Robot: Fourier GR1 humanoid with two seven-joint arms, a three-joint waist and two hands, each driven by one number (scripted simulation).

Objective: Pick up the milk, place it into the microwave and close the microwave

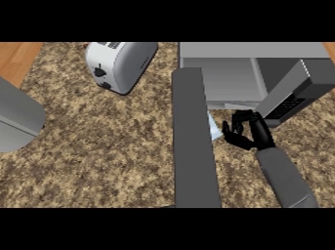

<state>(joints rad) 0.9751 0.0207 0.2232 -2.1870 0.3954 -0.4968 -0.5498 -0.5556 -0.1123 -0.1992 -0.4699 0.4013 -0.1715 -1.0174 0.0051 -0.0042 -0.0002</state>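
The microwave's open door, a long grey bar seen edge-on, runs up the counter's (105,146) middle, the left hand hidden, so whether it is released or clenched cannot be told. Behind it at the far edge stands the microwave (231,73), its door (300,90) swung open. Beside it to the left is the toaster (119,64). Right hand (248,131) curls round the milk (214,128), which sits just before the microwave's opening

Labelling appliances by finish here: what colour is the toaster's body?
Silver-grey metal, with dark knobs on its end; the toaster shows in the head view, upper left.
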